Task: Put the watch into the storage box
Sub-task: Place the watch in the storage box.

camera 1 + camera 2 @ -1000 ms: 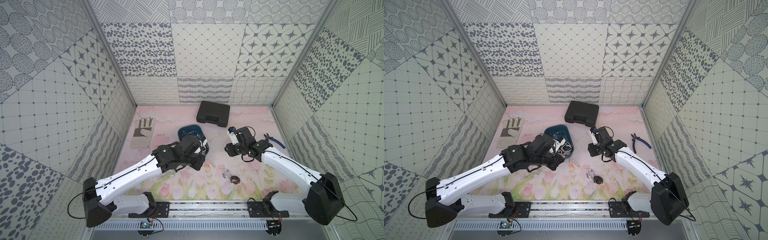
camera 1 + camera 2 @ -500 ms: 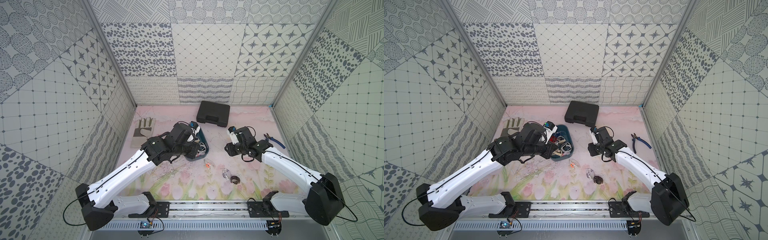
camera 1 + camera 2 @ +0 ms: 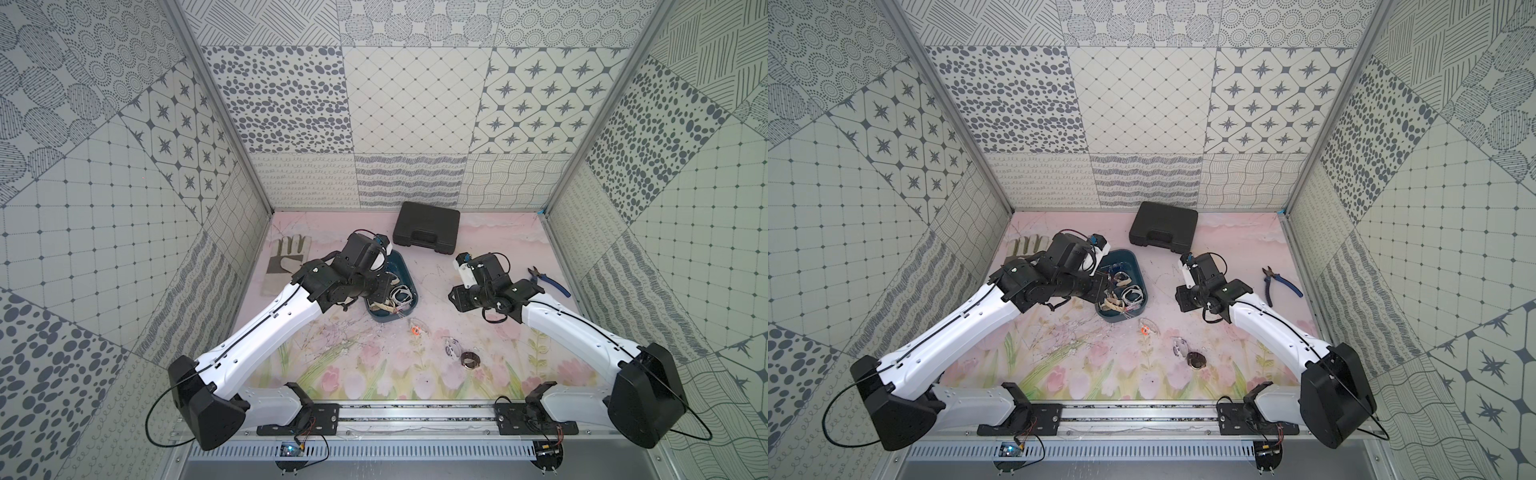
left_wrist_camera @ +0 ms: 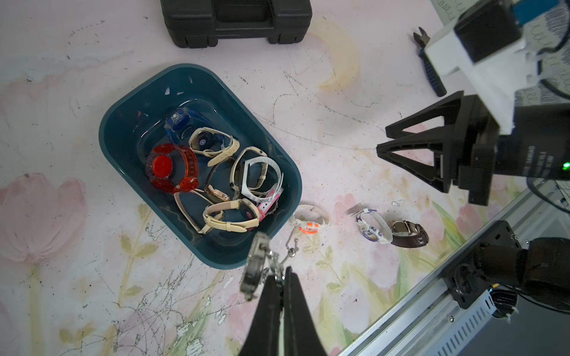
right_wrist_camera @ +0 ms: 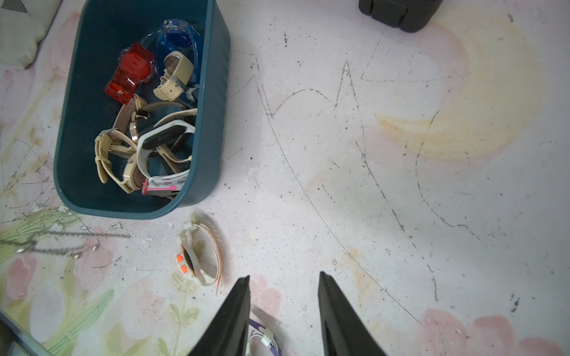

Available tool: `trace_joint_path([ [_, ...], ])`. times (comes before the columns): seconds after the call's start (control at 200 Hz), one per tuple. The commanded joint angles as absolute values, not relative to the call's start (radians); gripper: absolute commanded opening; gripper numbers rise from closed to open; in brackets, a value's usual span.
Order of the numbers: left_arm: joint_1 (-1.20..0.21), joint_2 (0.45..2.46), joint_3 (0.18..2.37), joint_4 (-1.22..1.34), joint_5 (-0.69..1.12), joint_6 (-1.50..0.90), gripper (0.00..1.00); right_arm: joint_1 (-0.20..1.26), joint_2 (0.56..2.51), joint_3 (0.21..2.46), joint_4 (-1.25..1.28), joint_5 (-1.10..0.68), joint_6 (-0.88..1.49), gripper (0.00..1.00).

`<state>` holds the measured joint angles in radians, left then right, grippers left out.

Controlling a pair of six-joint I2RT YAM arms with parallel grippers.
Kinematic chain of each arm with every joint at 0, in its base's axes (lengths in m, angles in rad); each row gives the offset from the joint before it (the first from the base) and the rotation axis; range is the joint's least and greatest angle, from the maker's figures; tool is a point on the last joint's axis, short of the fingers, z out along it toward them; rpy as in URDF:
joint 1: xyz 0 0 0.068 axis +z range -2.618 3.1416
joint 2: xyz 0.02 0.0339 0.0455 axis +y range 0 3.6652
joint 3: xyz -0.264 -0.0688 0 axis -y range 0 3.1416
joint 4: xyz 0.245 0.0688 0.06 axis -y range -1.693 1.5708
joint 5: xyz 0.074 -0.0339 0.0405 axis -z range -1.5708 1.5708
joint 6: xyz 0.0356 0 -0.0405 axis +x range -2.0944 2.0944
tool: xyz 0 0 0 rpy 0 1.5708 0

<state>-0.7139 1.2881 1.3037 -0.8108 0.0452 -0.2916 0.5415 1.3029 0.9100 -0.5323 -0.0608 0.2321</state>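
Pink flowers cover the table [image 3: 374,365]. Nearest the robot lie a brown watch [image 4: 408,234], a purple-white watch [image 4: 373,229] and an orange-white watch [image 4: 308,222]. Next, the left gripper [image 4: 279,276] is squeezed tight on a silver watch [image 4: 256,265] (by its chain band), which hangs by the near edge of the storage box [image 4: 111,145], full of other watches. Carrying looks almost done; I think it should go further over the middle, then let go. The right gripper [image 5: 283,276] has its jaws apart and holds nothing. Far back sits the black case [image 4: 234,21]. White writing on the right arm [image 4: 539,160] is too tiny to read
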Motion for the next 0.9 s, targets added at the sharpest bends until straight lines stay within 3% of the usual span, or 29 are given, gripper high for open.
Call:
trace_joint_path([
  [0.0,-0.695,1.308,1.278,-0.741,0.075,-0.246,0.00,0.537,1.319,0.895,-0.497,-0.065,0.222,0.41],
  [0.896,-0.655,1.383,1.160,-0.699,-0.027,-0.288,0.00,0.538,1.363,0.883,-0.483,-0.077,0.213,0.41],
])
